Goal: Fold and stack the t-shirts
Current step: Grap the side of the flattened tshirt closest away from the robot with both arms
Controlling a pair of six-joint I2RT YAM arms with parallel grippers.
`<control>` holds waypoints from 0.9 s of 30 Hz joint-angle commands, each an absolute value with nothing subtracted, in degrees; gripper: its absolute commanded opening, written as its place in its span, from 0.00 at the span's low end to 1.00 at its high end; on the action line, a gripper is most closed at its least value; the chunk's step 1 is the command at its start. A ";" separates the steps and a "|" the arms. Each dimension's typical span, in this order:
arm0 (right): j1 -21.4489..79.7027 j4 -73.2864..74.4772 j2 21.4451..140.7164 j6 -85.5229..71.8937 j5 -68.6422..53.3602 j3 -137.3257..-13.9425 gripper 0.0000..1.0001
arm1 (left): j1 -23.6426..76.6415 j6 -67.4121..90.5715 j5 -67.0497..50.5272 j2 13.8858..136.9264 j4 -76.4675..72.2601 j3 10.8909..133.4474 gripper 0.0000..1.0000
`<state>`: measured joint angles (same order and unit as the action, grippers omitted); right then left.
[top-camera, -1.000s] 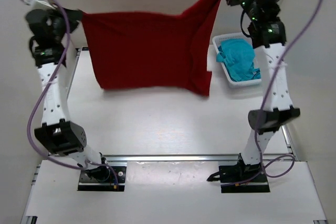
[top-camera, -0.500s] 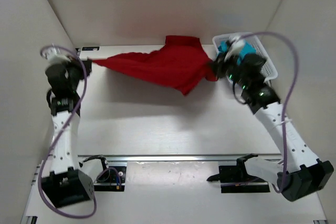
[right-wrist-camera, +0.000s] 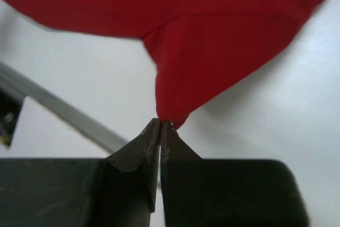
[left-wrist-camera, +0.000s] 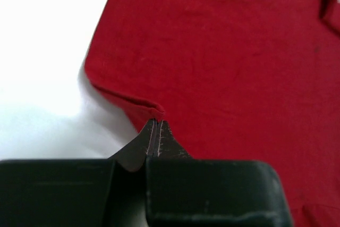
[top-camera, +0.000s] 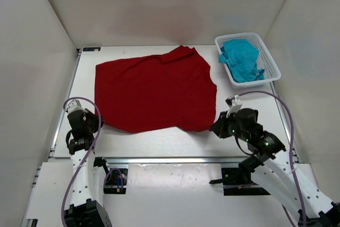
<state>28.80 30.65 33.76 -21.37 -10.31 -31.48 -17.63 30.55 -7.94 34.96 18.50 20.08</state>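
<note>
The dark red t-shirt (top-camera: 154, 91) lies spread flat on the white table, its near edge toward the arms. My left gripper (top-camera: 99, 123) is shut on the shirt's near-left corner (left-wrist-camera: 151, 111), low at the table. My right gripper (top-camera: 215, 126) is shut on the near-right corner (right-wrist-camera: 171, 116), which lifts into a small peak. The teal t-shirt (top-camera: 241, 59) lies crumpled in the white basket (top-camera: 271, 58) at the back right.
White walls close in the table on the left, back and right. A metal rail (top-camera: 175, 159) runs along the near edge in front of the arm bases. Bare table (top-camera: 249, 99) lies between the red shirt and the basket.
Both arms came down and toward the near edge with the red shirt, which hung stretched in the air a second ago and now lies flat on the table.
</note>
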 commanded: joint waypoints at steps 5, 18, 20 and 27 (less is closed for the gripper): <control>39.98 36.39 31.35 -33.23 -1.79 -30.49 0.00 | -18.37 30.76 -8.70 34.18 19.61 23.72 0.00; 15.56 19.26 70.63 -17.75 -12.47 -50.17 0.00 | -24.78 37.43 -14.59 57.74 4.59 26.63 0.00; 14.15 17.85 74.51 -18.10 -13.10 -53.24 0.00 | -24.35 38.49 -13.98 60.80 3.08 27.77 0.00; 12.22 15.73 88.22 -17.58 -12.92 -63.19 0.00 | -25.66 38.50 -11.51 69.17 0.79 30.94 0.00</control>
<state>13.02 19.27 84.68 -18.55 -12.58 -58.94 -24.53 38.11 -12.75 67.42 3.55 28.93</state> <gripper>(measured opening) 0.009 0.021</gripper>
